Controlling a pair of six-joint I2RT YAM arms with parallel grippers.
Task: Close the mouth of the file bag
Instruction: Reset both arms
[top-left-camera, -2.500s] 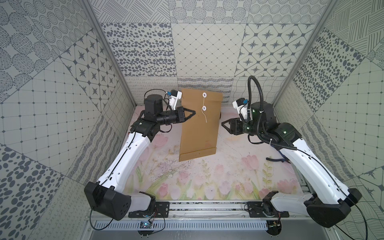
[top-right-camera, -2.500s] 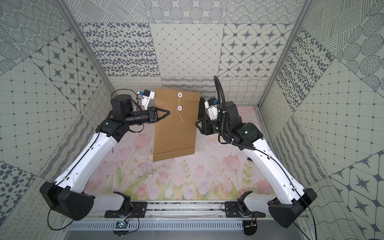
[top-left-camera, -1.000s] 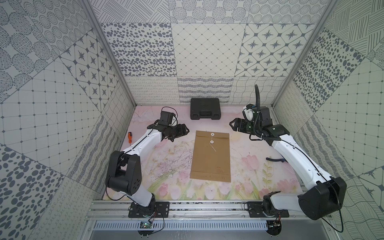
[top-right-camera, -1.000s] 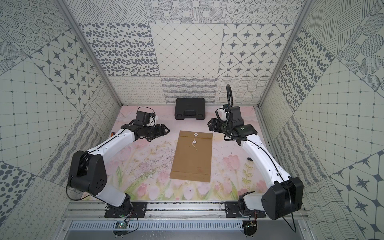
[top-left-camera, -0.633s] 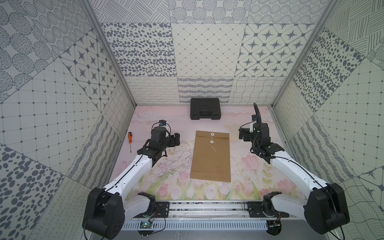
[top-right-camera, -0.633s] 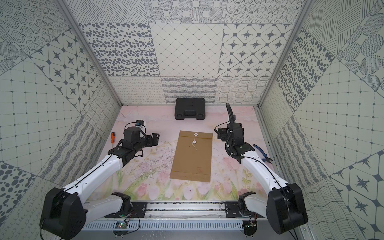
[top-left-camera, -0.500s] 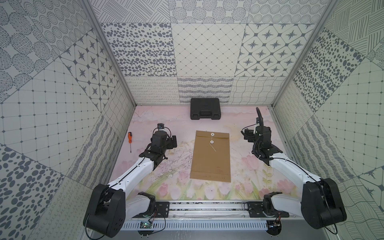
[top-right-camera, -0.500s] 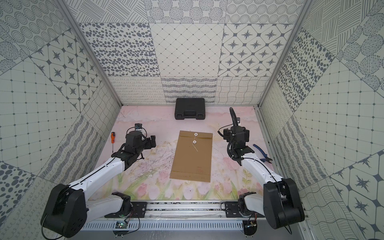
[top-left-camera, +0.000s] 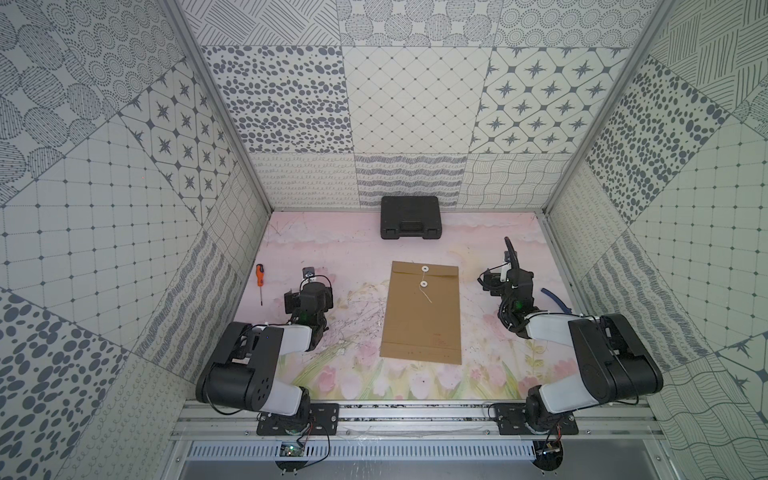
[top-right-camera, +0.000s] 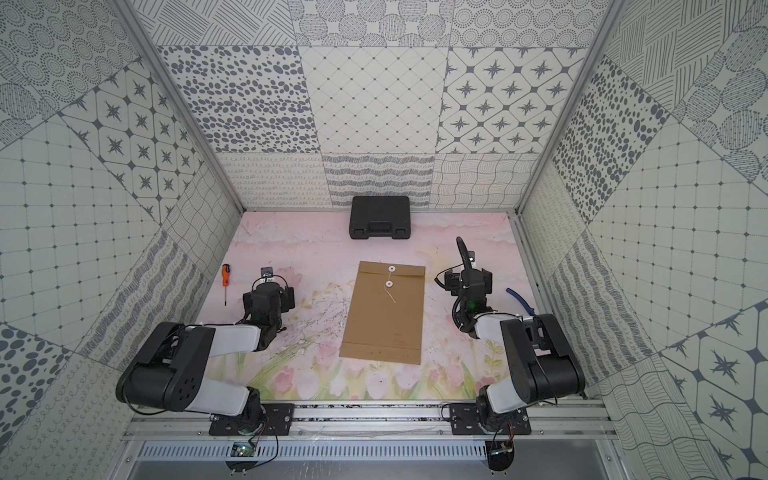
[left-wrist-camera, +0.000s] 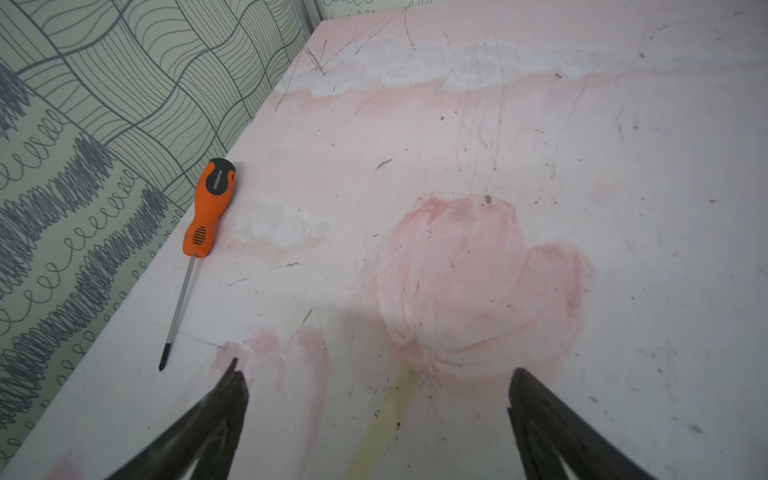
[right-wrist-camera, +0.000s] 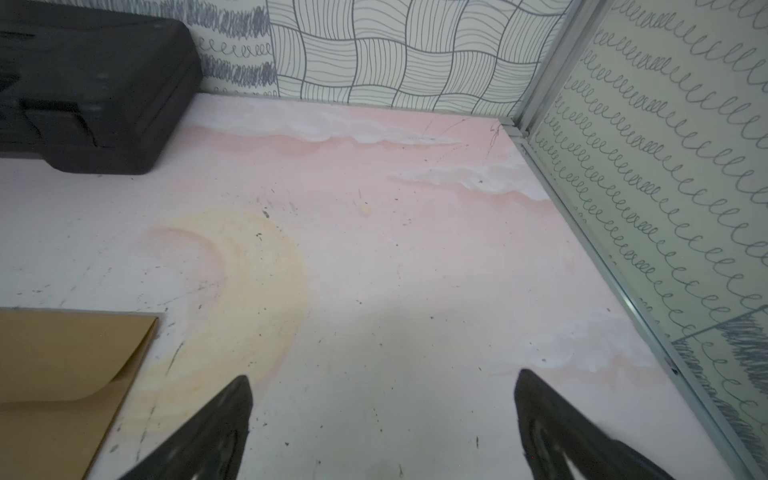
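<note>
The file bag (top-left-camera: 422, 320) is a brown envelope lying flat mid-table in both top views (top-right-camera: 384, 320). Its mouth (top-left-camera: 424, 271) is at the far end, with the flap folded down and a white button on it. A second button (top-left-camera: 424, 284) sits just below, and a thin white string (top-left-camera: 428, 296) trails loose from it. My left gripper (left-wrist-camera: 376, 374) stands open over bare mat, well left of the bag (top-left-camera: 308, 286). My right gripper (right-wrist-camera: 382, 382) is open too, just right of the bag's far corner (right-wrist-camera: 62, 374), holding nothing (top-left-camera: 505, 278).
A black plastic case (top-left-camera: 410, 217) stands against the back wall. An orange screwdriver (left-wrist-camera: 210, 208) lies by the left wall (top-left-camera: 259, 280). A blue-handled tool (top-left-camera: 555, 300) lies by the right wall. Both arms are folded back near the front rail.
The bag stood upright between both grippers; it now lies flat. Both arms have drawn back from it toward the front and folded, and both grippers have opened wide.
</note>
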